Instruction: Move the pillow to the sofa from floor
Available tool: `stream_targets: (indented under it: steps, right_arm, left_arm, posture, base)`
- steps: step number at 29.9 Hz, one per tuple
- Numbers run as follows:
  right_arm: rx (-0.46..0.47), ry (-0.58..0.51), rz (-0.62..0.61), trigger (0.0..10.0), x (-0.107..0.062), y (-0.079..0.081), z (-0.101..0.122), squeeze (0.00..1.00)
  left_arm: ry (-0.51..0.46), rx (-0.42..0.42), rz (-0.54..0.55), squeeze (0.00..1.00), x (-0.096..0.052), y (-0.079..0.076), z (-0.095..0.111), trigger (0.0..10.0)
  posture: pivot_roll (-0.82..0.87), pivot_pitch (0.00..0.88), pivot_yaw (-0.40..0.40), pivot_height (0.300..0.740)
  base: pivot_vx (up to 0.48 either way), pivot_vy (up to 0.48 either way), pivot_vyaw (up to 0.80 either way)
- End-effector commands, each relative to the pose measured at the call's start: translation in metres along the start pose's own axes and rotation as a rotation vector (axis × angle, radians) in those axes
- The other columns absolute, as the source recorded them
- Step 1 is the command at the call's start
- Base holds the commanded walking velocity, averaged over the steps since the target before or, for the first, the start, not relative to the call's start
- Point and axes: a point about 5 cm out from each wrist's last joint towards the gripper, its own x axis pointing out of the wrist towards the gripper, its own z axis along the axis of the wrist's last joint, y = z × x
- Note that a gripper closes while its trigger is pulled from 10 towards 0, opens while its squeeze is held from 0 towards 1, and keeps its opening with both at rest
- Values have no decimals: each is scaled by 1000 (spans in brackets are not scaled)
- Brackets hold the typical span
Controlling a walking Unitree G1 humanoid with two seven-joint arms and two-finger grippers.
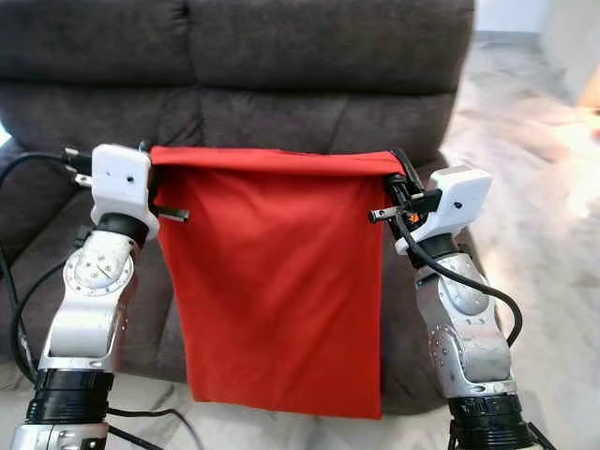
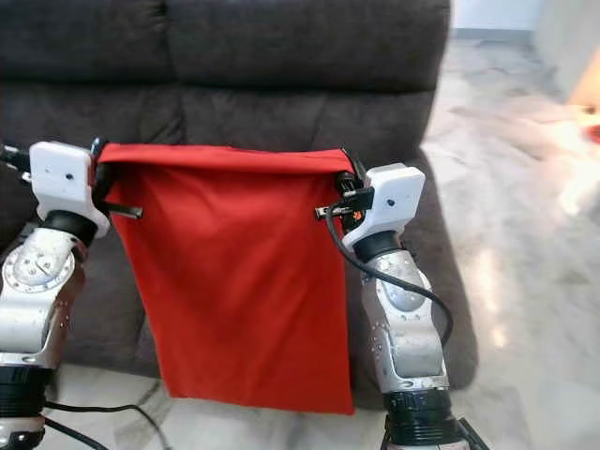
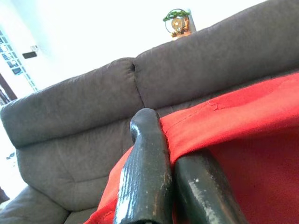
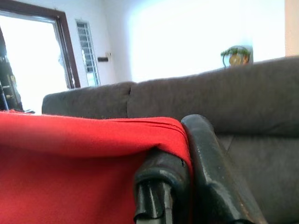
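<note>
Left claw (image 3: 170, 177) is clamped on the upper left corner of the red pillow (image 1: 272, 281), its two black fingers (image 3: 145, 177) pressed together with the fabric edge pinched between them. Right claw (image 4: 187, 172) grips the upper right corner the same way, red cloth folded over one finger and squeezed against the other. Between the two claws the pillow hangs flat like a limp sheet, its top edge level and taut, its bottom edge dangling just above the pale floor (image 1: 553, 234). It is held up in front of the dark grey sofa (image 1: 319, 56), covering part of the seat front.
</note>
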Motion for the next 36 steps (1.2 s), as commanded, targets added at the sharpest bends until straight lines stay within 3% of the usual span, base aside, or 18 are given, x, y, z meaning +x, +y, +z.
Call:
stream_targets:
  steps: [1, 5, 12, 14, 18, 21, 26, 27, 30, 36]
  right_arm:
    - [29, -101, -17, 10000, 5, 0, 23, 0]
    - [5, -102, -45, 10000, 8, -4, 27, 0]
    - [-22, -320, -154, 10000, 35, -19, 79, 0]
    - [-21, -331, -159, 10000, 36, -20, 82, 0]
    - [-69, -340, -304, 10000, 40, -43, 89, 0]
    - [-63, -346, -338, 10000, 38, -48, 90, 0]
    - [-36, -257, -300, 10000, 33, -39, 67, 0]
    - [-34, -183, -303, 10000, 29, -38, 51, 0]
    - [-60, -36, -365, 10000, 15, -44, 18, 0]
    - [-64, 141, -436, 10000, -15, -55, -21, 0]
  left_arm:
    - [-108, 18, 76, 0, 4, 18, 26, 10000]
    - [-109, 15, 65, 0, 7, 17, 28, 10000]
    - [-117, 27, -33, 0, 13, 10, 34, 10000]
    - [-118, 27, -36, 0, 13, 10, 35, 10000]
    - [-110, 27, -124, 0, 17, 1, 38, 10000]
    - [-109, 29, -142, 0, 17, -1, 39, 10000]
    - [-44, 20, -210, 0, 13, -8, 29, 10000]
    - [23, 32, -284, 0, 8, -17, 17, 10000]
    - [104, 19, -373, 0, -5, -29, 0, 10000]
    - [181, 50, -400, 0, -20, -40, -19, 10000]
  posture:
    - [-7, 134, 74, 740]
    - [-12, 135, 77, 740]
    - [-18, 142, 84, 740]
    - [-18, 142, 84, 740]
    - [-15, 148, 81, 740]
    - [-14, 149, 82, 740]
    - [-9, 154, 81, 740]
    - [-7, 156, 79, 740]
    - [-6, 159, 77, 740]
    - [-7, 163, 74, 740]
  base:
    - [345, 0, 0]
    - [352, 0, 0]
    - [352, 0, 0]
    - [356, 0, 0]
    - [361, 0, 0]
    - [361, 0, 0]
    - [205, 0, 0]
    - [0, 0, 0]
    - [0, 0, 0]
    - [0, 0, 0]
